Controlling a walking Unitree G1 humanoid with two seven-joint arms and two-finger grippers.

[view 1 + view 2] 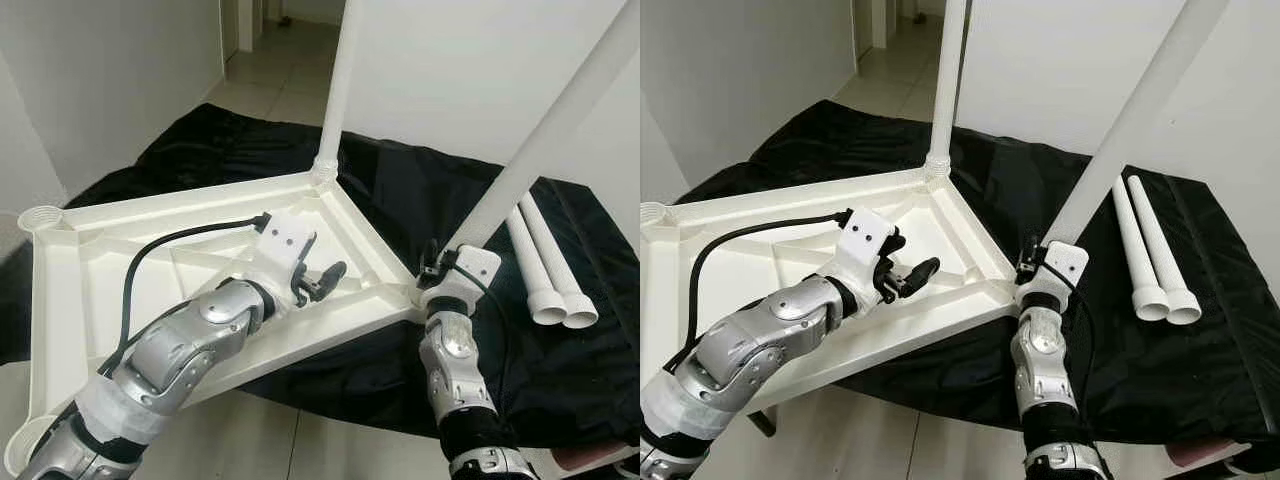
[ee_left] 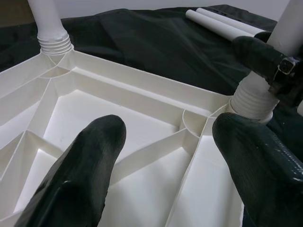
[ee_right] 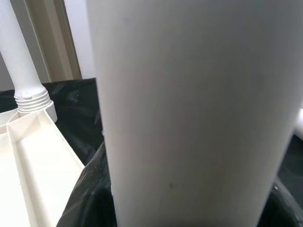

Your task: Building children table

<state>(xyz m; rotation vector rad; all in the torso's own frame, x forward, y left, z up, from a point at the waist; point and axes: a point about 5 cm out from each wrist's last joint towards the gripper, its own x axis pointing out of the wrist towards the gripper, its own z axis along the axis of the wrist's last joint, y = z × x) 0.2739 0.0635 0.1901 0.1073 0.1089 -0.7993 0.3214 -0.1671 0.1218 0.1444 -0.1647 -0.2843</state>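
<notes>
Left claw [image 1: 322, 281] hovers spread and empty over the ribbed underside of the upturned white tabletop [image 1: 90, 270], which lies on black cloth [image 1: 400, 180]. Far corner already carries one upright leg [image 1: 338, 90]. Near right corner: second leg [image 1: 540, 140] stands tilted in its socket, with the right claw [image 1: 435, 262] pinching it low, just above the threaded collar. Two spare legs [image 1: 545, 265] lie side by side on the cloth, right of that, well apart from both claws.

Judgement: hollow plastic, light and stiff, smooth enough to slip when twisted. Best hold is low on the tube near the collar; left claw could steady the tabletop rim.
</notes>
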